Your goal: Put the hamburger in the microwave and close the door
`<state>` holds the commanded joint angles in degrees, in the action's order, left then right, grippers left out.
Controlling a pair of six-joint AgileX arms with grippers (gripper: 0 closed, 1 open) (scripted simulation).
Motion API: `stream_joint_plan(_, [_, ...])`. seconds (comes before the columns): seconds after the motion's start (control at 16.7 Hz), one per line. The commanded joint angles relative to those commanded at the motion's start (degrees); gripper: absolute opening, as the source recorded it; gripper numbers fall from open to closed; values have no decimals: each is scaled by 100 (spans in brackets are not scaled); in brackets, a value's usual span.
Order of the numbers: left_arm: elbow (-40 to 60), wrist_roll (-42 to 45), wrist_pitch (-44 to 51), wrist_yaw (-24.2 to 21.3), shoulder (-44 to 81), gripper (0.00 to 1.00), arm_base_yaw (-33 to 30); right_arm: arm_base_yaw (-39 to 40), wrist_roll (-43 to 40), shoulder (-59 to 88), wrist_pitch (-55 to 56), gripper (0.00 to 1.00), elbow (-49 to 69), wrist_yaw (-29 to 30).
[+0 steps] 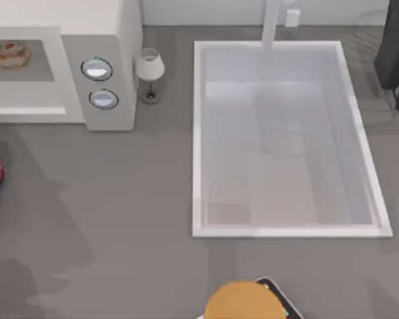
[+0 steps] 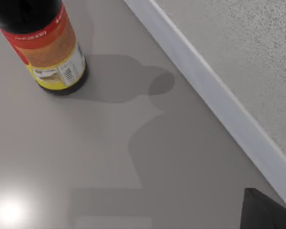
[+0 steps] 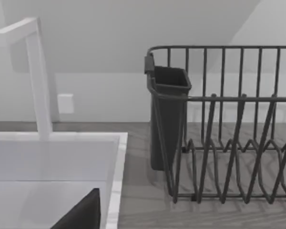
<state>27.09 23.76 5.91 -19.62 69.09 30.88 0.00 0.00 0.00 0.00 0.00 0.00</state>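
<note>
bottle [image 2: 47,45] label (print unreadable) beside microwave [image 1: 106,60]

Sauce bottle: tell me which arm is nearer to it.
Left. Its wrist camera looks down on the bottle close by, at the table's left edge; the right arm's camera faces the dish rack beside the sink, on the right.

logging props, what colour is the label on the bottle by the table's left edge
Red band above orange, with a yellow-and-white strip below, on the dark bottle; the left wrist view shows it best.
</note>
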Motion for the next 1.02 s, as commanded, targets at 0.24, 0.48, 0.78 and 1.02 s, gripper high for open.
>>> stream_joint_plan(0.24, [-361, -399, 371, 130, -221, 0, -536, 0, 0, 0, 0, 100, 0, 0])
stream_joint_plan(0.48, [-528, -1442, 350, 650, -551, 0, -1683, 0, 0, 0, 0, 100, 0, 0])
stream_joint_plan(0.78, [-543, -2137, 82, 1880, -888, 0, -2821, 0, 0, 0, 0, 100, 0, 0])
stream_joint_plan(1.02, [-524, -2125, -5, 2074, -959, 0, -2901, 0, 0, 0, 0, 100, 0, 0])
